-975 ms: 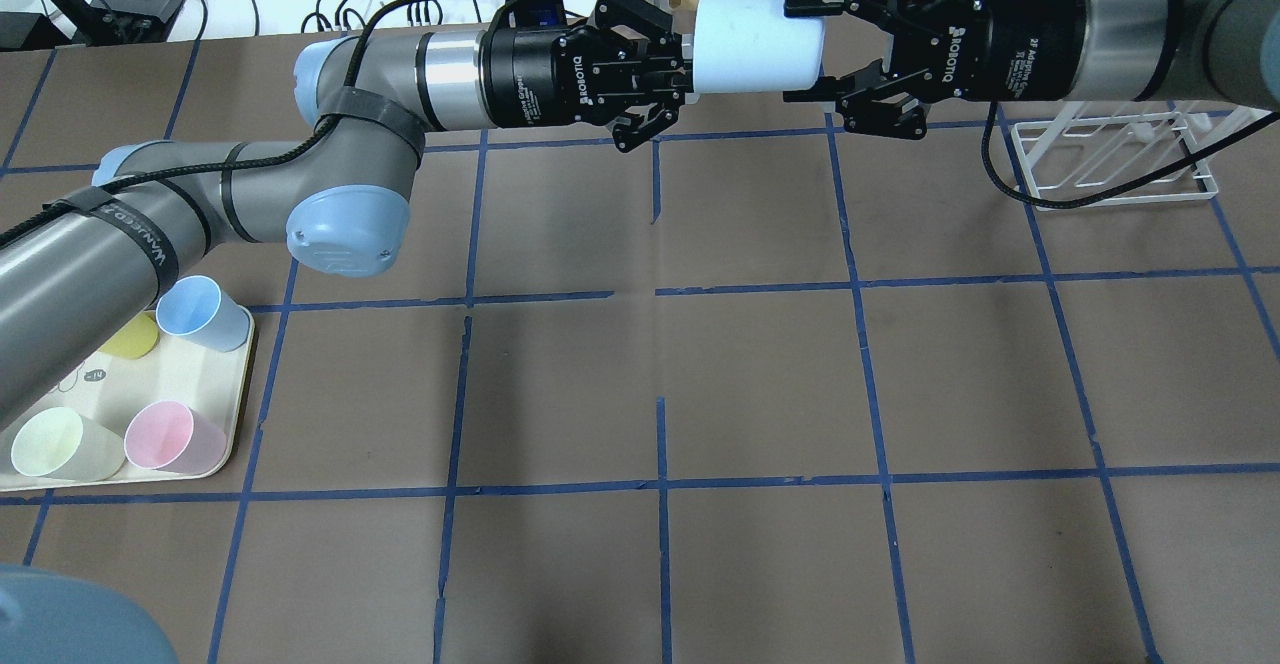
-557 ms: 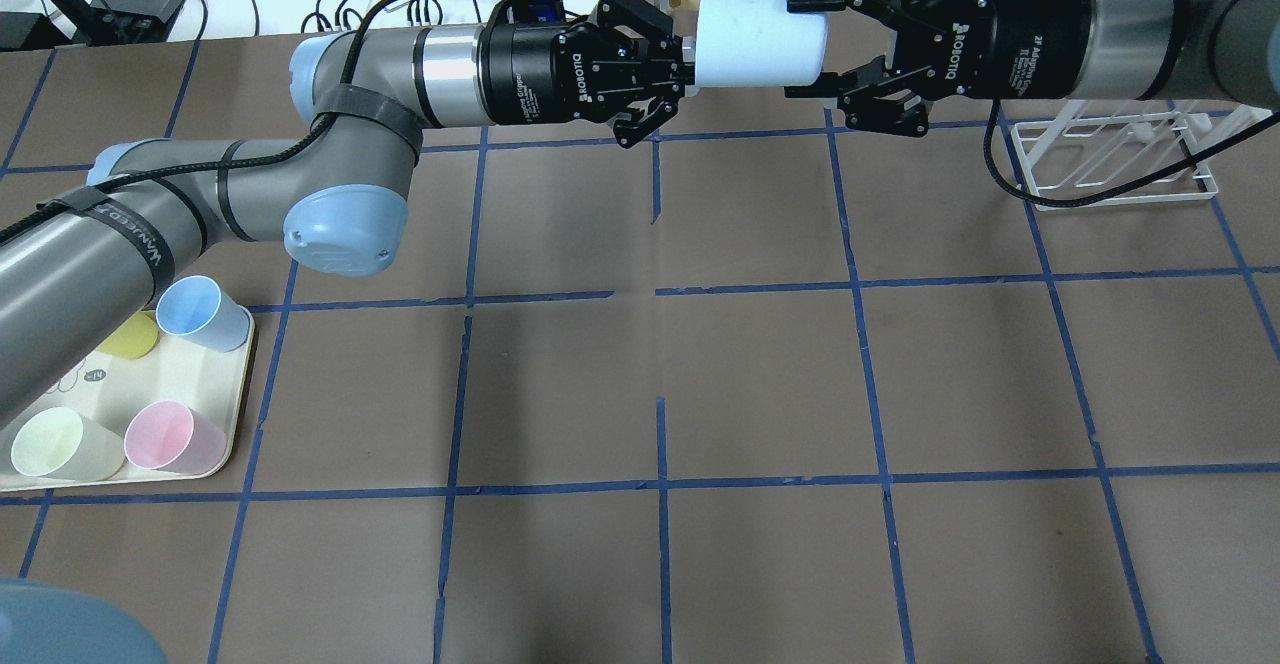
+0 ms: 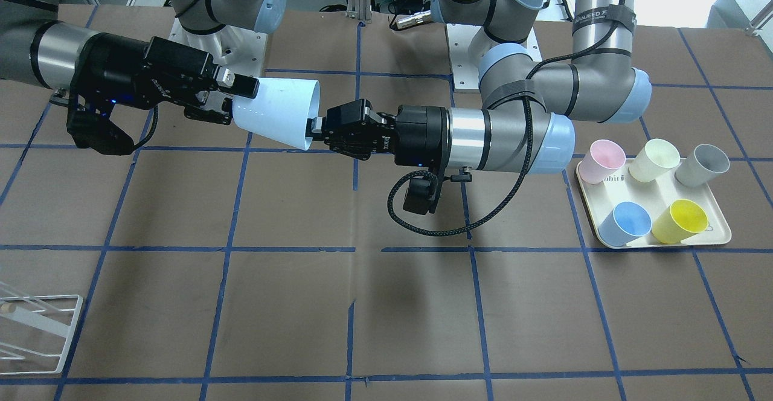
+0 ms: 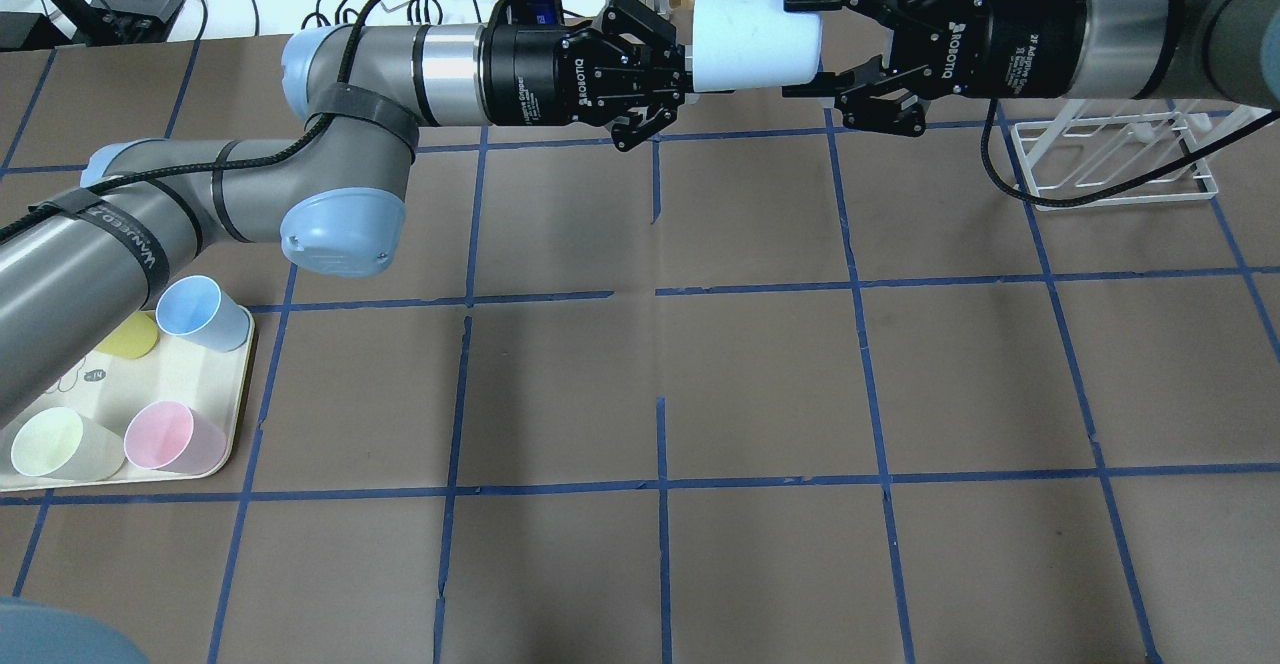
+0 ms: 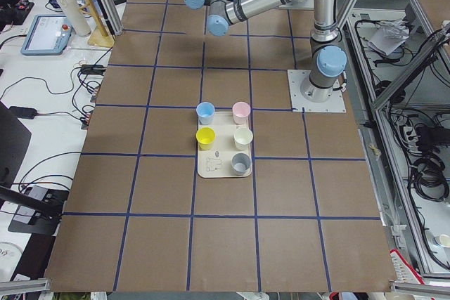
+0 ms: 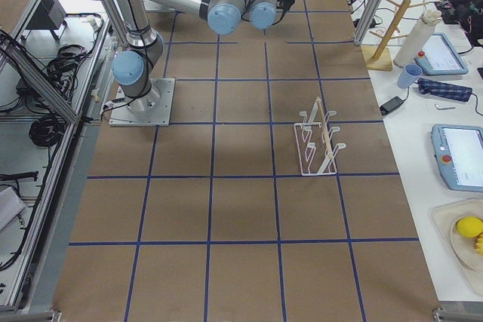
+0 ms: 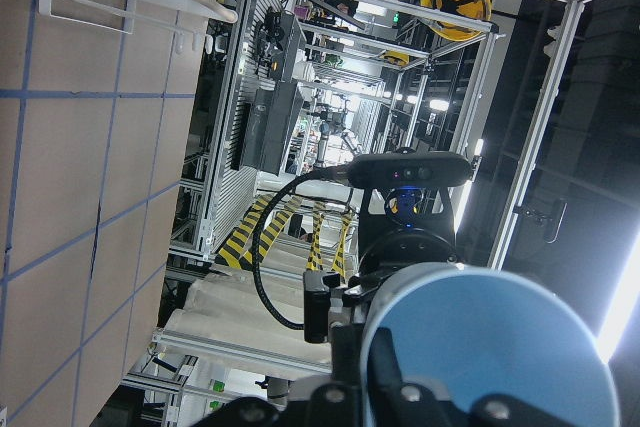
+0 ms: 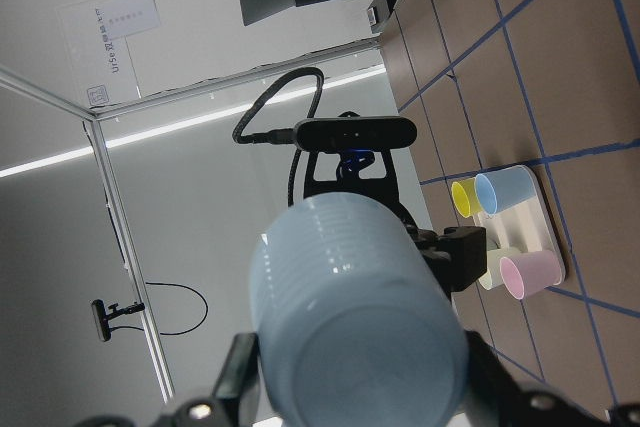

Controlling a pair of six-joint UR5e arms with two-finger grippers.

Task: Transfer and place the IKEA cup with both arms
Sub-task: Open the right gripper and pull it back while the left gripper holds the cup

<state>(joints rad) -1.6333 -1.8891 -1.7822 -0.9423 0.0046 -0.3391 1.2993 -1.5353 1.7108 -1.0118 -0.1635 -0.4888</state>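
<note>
Pinching IKEA cup (image 4: 755,39) rim, ROBOTIQ-marked left claw (image 4: 688,72); right claw (image 4: 803,47) spread wide astride its base.

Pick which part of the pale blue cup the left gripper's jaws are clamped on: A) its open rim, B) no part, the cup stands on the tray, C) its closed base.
A: in the front-facing view the pale blue cup turns its wide mouth toward the left gripper, and the left wrist view shows one jaw reaching inside the cup's blue interior.
</note>
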